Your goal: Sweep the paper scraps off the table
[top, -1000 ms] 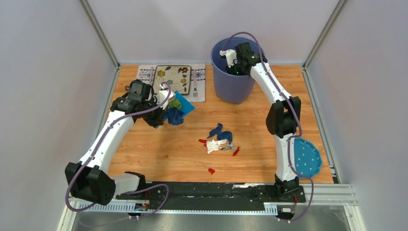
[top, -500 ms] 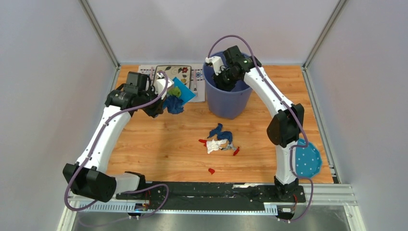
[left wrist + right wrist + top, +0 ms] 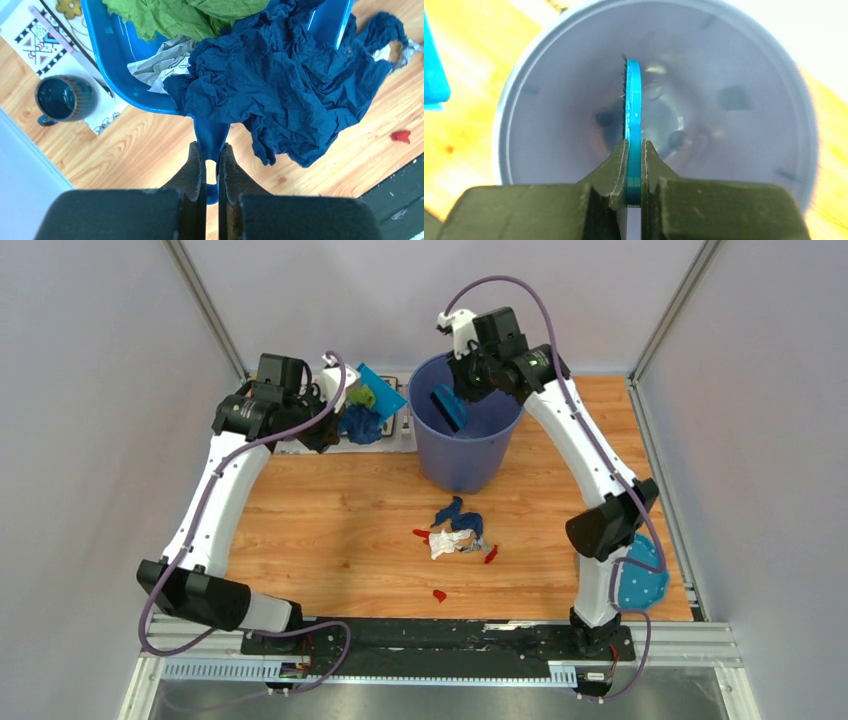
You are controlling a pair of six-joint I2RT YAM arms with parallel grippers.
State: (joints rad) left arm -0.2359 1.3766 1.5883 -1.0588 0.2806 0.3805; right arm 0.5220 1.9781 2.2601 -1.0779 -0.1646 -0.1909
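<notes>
My left gripper (image 3: 330,430) is shut on the handle (image 3: 211,135) of a blue dustpan (image 3: 382,395), held raised just left of the bin. The dustpan (image 3: 115,55) carries paper scraps: a big dark blue one (image 3: 280,90), a green one (image 3: 185,17) and a silver-grey one (image 3: 160,62). The dark blue scrap hangs over the pan's edge. My right gripper (image 3: 465,390) is shut on a teal brush (image 3: 632,110), held over the mouth of the blue-grey bin (image 3: 460,455). More scraps (image 3: 455,530) lie mid-table, with a red bit (image 3: 438,594) nearer.
A patterned placemat (image 3: 35,35) and a dark mug (image 3: 65,97) lie at the back left, below the dustpan. A blue polka-dot cloth (image 3: 640,575) lies at the near right behind the right arm. The open bin fills most of the right wrist view.
My left arm has lifted the loaded dustpan up and back toward the bin. My right arm has risen with the brush. The bin has shifted left and nearer.
</notes>
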